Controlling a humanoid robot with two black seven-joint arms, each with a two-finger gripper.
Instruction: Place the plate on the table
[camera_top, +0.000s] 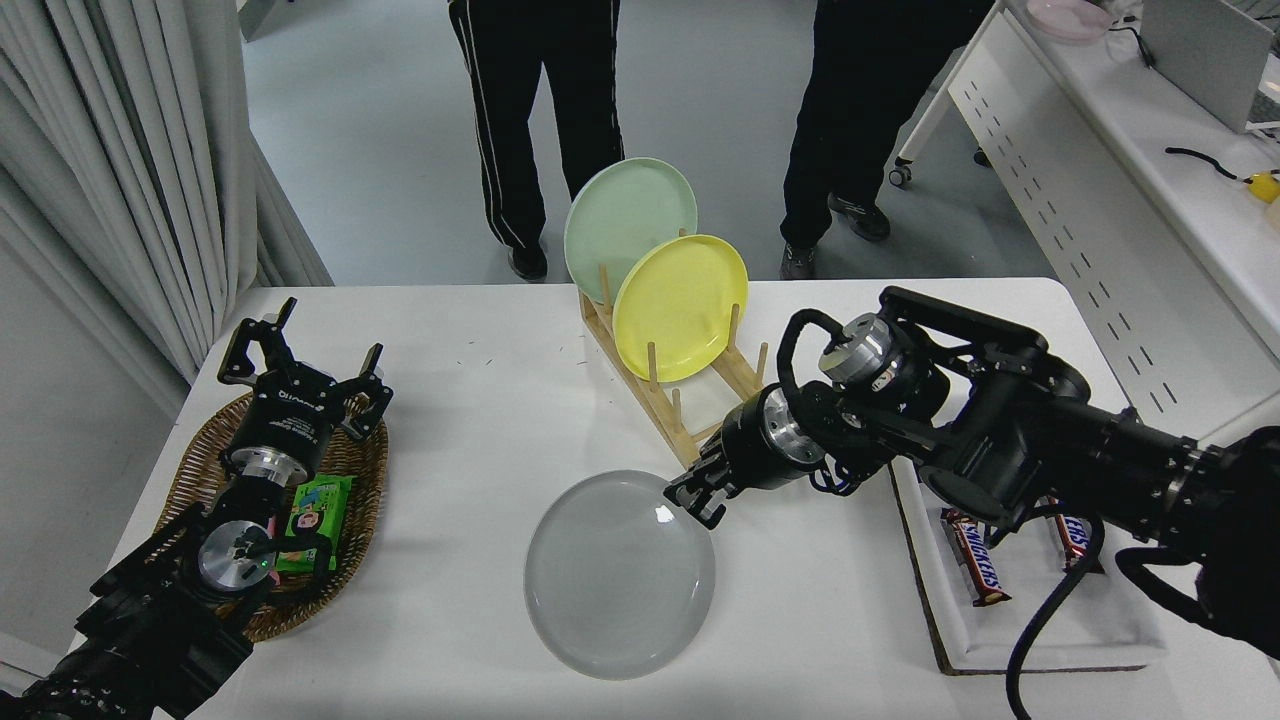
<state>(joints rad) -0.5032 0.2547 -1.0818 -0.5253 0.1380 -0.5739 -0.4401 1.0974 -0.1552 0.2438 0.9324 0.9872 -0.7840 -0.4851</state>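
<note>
One glossy light-grey plate (619, 574), round, shallow-rimmed, rim pinched by right claw (692, 500).

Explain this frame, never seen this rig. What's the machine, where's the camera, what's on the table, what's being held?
It is a humanoid robot with two black arms, seen from a camera high on its head, looking down over the white table.

The right gripper grips the far right rim of the light-grey plate, which is being lowered toward the table. The left gripper is parked, open, over a wicker basket holding a green snack packet.

Behind the grey plate, a wooden rack holds a yellow plate and a pale green plate upright. At the right, a white tray holds candy bars. Two people stand at the far side; only their legs show.
</note>
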